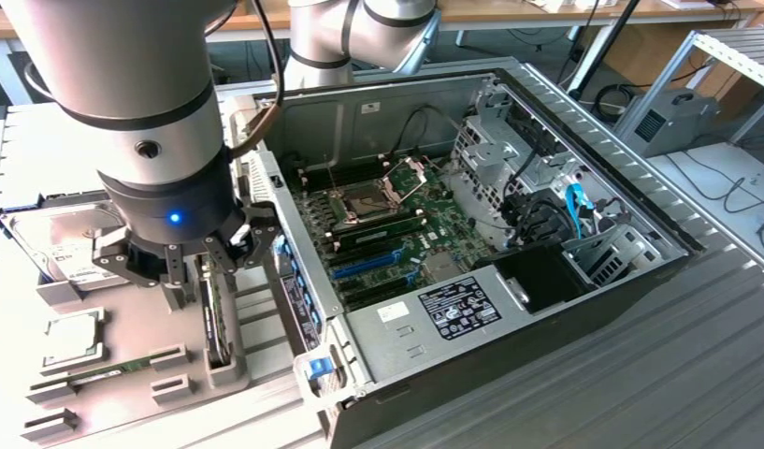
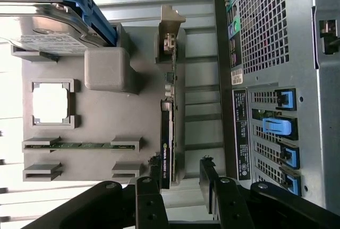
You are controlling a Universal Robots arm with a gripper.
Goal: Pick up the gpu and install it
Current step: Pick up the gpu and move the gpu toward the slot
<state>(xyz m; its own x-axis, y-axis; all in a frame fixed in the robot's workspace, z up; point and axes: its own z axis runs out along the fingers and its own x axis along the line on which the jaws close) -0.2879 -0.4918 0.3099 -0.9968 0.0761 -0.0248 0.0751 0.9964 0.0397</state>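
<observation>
The fingers [image 2: 206,181] are hanging spread and empty over the tray [image 2: 143,117], straddling the gpu [image 2: 167,133], which is standing on edge along the tray's side. It is sitting off-centre between them, so centring before squeezing seems wise.

Ribbed grey metal bench [image 1: 631,374]. Two things sit directly on it. An open computer case [image 1: 395,112] lies on its side at the exterior view's right. A grey parts tray [image 1: 132,318] sits just beside it at the left. Tray carries, each in raised holders: hard drive [image 1: 64,248], processor chip [image 1: 76,337], green memory stick [image 1: 108,371], and gpu [image 1: 213,323] standing on edge along the side nearest the case.
</observation>
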